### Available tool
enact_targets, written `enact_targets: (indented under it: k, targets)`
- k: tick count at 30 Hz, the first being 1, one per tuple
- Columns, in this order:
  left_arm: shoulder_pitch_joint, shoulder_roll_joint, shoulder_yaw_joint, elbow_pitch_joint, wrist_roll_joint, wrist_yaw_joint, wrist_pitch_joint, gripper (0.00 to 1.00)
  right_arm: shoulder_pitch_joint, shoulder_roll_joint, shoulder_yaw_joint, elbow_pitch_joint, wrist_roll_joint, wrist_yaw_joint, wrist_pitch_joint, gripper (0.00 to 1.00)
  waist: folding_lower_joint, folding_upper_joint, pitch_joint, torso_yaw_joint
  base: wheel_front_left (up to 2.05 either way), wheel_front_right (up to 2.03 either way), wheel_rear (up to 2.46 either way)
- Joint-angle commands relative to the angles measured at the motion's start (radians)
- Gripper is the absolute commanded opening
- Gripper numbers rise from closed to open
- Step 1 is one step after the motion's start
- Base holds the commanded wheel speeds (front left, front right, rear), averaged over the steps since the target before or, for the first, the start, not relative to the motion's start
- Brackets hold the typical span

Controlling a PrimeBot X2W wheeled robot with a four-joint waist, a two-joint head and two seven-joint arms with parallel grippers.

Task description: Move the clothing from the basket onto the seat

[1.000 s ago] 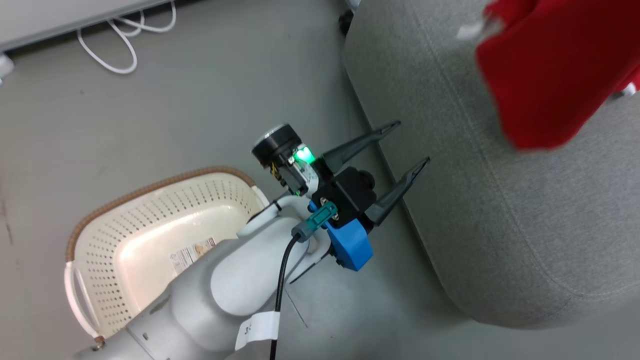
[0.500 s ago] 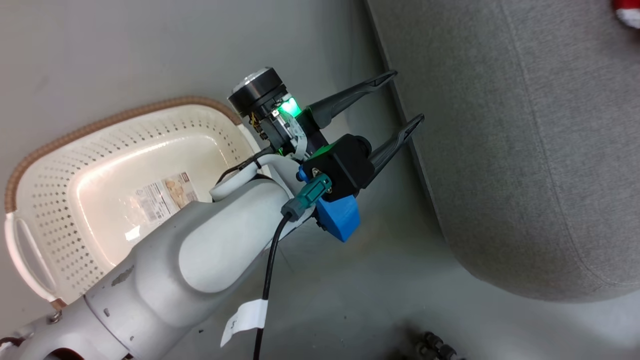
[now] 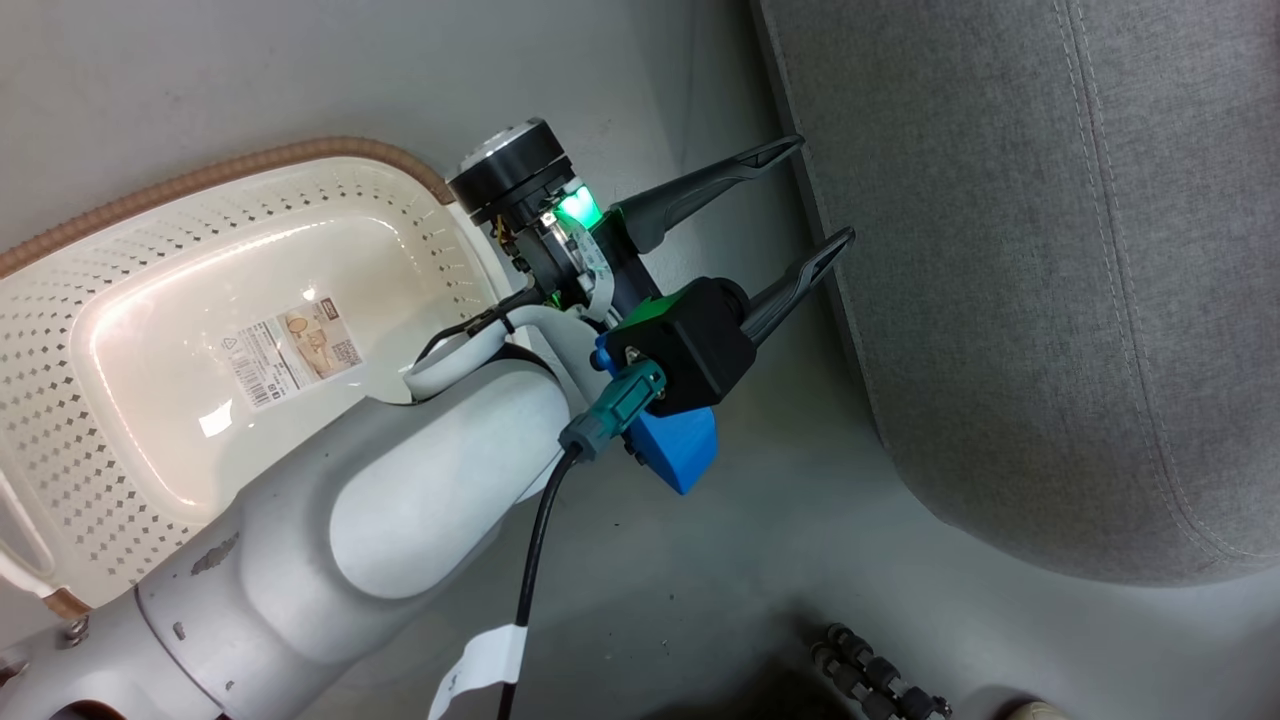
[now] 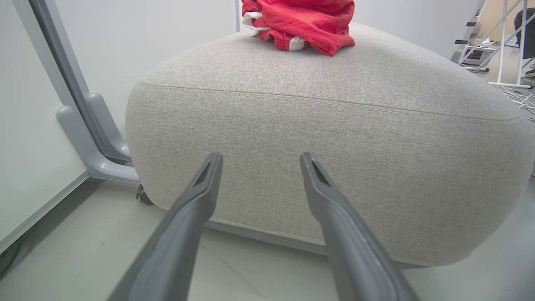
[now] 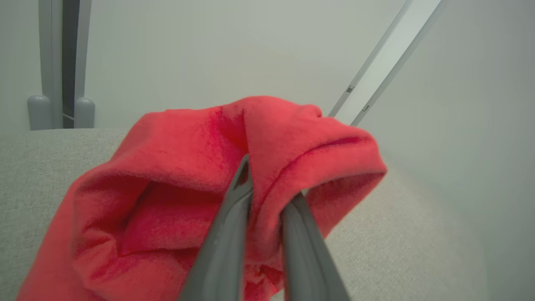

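The large grey upholstered seat (image 3: 1050, 300) is matt, coarsely woven cloth with stitched seams. Beside the seat, the oval cream-white perforated basket (image 3: 60, 400) is smooth, glossy plastic with a brown woven-look rim (image 3: 200, 180) and a paper label (image 3: 290, 350). On the seat, the bright red clothing (image 4: 309, 16) looks soft and fleecy.

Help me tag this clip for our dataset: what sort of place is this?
Probably a lab or test room dressed as a home corner: a grey sofa and laundry basket stand on a bare floor, with white partition panels and loose cables nearby.
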Motion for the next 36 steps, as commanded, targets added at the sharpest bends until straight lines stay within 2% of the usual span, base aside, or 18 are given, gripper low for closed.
enact_targets:
  k: [1,7,8,9,10,17,23,28,36]
  targets:
    - [-0.016,0.009,0.000,-0.006,-0.003,0.003,0.002,1.00,0.007,0.016,0.001,0.007,0.000,0.000,-0.001,0.00,-0.0002,0.0000,0.001,0.000,0.00,0.00,0.00]
    - [-0.017,0.017,-0.003,-0.021,-0.006,0.011,0.007,1.00,0.019,0.042,0.019,0.057,0.017,0.000,-0.001,0.00,-0.0002,0.0000,0.002,-0.001,0.00,0.00,0.00]
    - [-0.015,0.018,-0.002,-0.020,-0.007,0.012,0.004,1.00,0.022,0.045,0.017,0.059,0.019,0.000,-0.001,0.28,-0.0002,0.0000,-0.003,-0.002,0.00,0.00,0.00]
    - [-0.013,0.018,-0.002,-0.018,-0.007,0.014,-0.001,1.00,0.027,0.049,0.016,0.060,0.026,0.000,-0.001,0.93,-0.0002,0.0000,-0.010,-0.003,0.00,0.00,0.00]
    - [-0.010,0.016,-0.002,-0.017,-0.009,0.016,-0.005,1.00,0.033,0.054,0.012,0.058,0.035,0.000,-0.001,1.00,-0.0002,0.0000,-0.018,-0.003,0.00,0.00,0.00]
    - [0.047,-0.007,0.005,0.034,-0.043,0.034,-0.074,1.00,0.173,0.112,0.014,-0.088,0.003,0.000,-0.001,1.00,-0.0002,0.0000,-0.138,-0.010,0.00,0.00,0.00]
    - [0.120,-0.043,0.045,0.095,-0.093,0.055,-0.126,1.00,0.314,0.100,0.068,-0.209,0.000,0.000,-0.001,1.00,-0.0002,0.0000,-0.283,0.017,0.00,0.00,0.00]
    - [0.166,-0.061,0.111,0.093,-0.112,0.079,-0.133,1.00,0.369,0.090,0.143,-0.285,0.011,0.000,-0.001,1.00,-0.0002,0.0000,-0.369,0.048,0.00,0.00,0.00]
    - [0.303,-0.070,0.323,0.028,-0.085,0.118,-0.133,1.00,0.432,0.103,0.301,-0.368,0.008,0.000,-0.001,1.00,-0.0002,0.0000,-0.513,0.143,0.00,0.00,0.00]
